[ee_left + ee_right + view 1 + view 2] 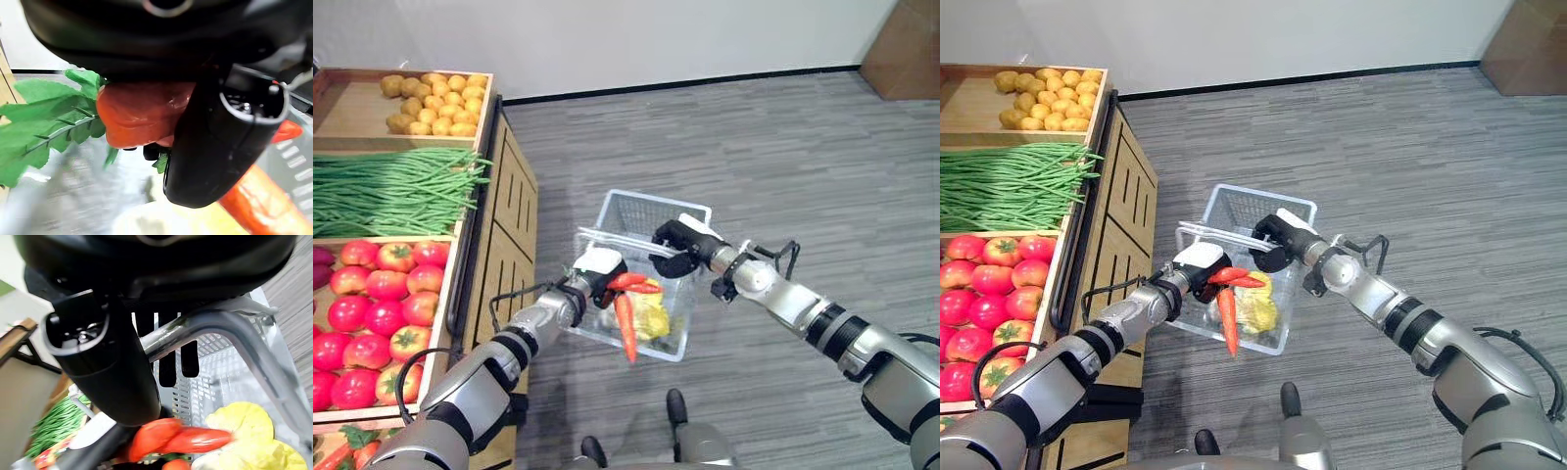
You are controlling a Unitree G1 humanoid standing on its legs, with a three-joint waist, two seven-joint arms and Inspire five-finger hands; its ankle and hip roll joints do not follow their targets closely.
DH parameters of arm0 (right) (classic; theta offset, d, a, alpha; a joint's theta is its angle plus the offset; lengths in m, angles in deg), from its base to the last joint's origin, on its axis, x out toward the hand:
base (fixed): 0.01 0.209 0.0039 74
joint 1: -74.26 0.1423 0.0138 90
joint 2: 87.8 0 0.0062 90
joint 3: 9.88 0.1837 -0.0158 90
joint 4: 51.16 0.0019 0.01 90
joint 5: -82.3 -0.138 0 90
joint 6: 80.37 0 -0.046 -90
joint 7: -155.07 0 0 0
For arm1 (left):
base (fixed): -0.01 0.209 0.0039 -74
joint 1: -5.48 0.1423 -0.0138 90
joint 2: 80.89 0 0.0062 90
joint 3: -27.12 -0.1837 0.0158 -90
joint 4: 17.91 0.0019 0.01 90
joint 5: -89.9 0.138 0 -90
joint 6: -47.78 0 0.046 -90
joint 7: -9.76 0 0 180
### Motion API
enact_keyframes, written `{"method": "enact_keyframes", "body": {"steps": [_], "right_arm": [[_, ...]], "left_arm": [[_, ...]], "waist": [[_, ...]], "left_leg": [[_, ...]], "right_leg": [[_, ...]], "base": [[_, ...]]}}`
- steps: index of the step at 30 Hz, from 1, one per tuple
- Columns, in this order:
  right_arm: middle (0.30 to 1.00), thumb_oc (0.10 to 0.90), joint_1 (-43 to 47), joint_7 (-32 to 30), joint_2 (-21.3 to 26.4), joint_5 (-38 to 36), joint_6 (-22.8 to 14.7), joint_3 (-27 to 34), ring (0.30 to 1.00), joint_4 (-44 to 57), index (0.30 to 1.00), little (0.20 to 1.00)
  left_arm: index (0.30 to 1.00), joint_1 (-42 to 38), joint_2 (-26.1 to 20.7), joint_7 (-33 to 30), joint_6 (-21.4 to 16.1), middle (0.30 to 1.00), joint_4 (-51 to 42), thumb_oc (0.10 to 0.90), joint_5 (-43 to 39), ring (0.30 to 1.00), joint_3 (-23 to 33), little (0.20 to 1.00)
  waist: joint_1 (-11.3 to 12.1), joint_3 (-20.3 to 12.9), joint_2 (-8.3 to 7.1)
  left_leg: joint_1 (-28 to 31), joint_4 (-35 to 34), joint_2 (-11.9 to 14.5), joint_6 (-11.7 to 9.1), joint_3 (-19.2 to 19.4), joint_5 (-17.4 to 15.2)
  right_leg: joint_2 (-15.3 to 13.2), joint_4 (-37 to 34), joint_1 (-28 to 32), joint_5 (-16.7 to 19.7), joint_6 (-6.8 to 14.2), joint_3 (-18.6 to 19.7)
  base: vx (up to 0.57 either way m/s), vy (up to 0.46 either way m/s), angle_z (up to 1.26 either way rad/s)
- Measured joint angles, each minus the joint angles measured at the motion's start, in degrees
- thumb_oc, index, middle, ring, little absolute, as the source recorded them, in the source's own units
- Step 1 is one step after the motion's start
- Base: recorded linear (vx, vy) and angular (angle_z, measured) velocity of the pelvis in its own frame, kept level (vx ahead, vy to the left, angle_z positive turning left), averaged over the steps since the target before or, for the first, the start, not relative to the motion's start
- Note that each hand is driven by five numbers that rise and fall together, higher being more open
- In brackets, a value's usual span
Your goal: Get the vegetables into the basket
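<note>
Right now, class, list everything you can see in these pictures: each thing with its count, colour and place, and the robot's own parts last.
Basket: one, pale grey plastic, hanging over the floor by its handle.
Carrots: three or so, orange, in the left hand, one hanging tip-down over the basket.
Yellow vegetable: one, inside the basket.
Potatoes: a pile, yellow-brown, stand's far crate.
Green beans: a heap, green, middle crate.
Tomatoes: many, red, near crate.
Floor: grey.
Left hand: dark, curled round the carrots.
Right hand: dark, curled round the basket handle.
</note>
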Motion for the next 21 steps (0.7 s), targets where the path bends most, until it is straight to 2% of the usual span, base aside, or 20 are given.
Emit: {"method": "enact_keyframes", "body": {"steps": [4, 10, 17, 21], "right_arm": [[0.300, 0.400, 0.0, -0.9, -2.2, 0.0, -0.3, 0.0, 0.300, 0.0, 0.300, 0.300], [0.300, 0.400, 0.0, -2.3, -2.1, 0.0, -0.5, 0.2, 0.300, 0.0, 0.300, 0.300], [0.300, 0.400, 0.0, -2.3, -2.1, 0.0, -0.5, 0.2, 0.300, 0.8, 0.300, 0.300], [0.300, 0.400, 0.0, -2.0, -1.8, 0.0, -0.5, 0.1, 0.300, 2.4, 0.300, 0.300]], "left_arm": [[0.300, 0.8, 0.0, 0.4, -0.3, 0.300, -4.7, 0.400, -0.3, 0.300, -0.2, 0.300], [0.300, 0.9, -1.9, 1.5, -1.0, 0.300, -7.3, 0.400, -0.2, 0.300, -1.4, 0.300], [0.300, 0.9, -0.6, 1.1, -1.3, 0.300, -4.7, 0.400, 0.1, 0.300, -2.1, 0.300], [0.300, 0.9, 0.6, 0.8, -1.1, 0.300, -1.7, 0.400, 0.1, 0.300, -0.5, 0.300]], "waist": [[0.1, 0.0, -0.08], [0.1, 0.4, -0.73], [0.0, 0.5, -0.81], [-0.1, 0.5, -0.81]], "left_leg": [[0.0, 0.0, 0.0, 0.0, 0.0, 0.0], [0.0, 0.0, 0.1, 0.0, 0.0, 0.0], [0.0, 0.0, 0.1, 0.0, 0.0, 0.0], [0.0, 0.0, 0.1, -0.1, 0.0, 0.0]], "right_leg": [[0.0, 0.0, 0.0, 0.0, 0.0, 0.0], [0.0, 0.0, 0.0, 0.0, 0.0, 0.0], [0.0, 0.0, 0.0, 0.0, 0.0, -0.1], [0.0, 0.0, 0.0, 0.0, 0.0, -0.1]], "base": [[0.00, 0.000, 0.00], [0.00, 0.000, 0.00], [0.00, 0.000, 0.00], [0.00, 0.000, 0.00]]}}
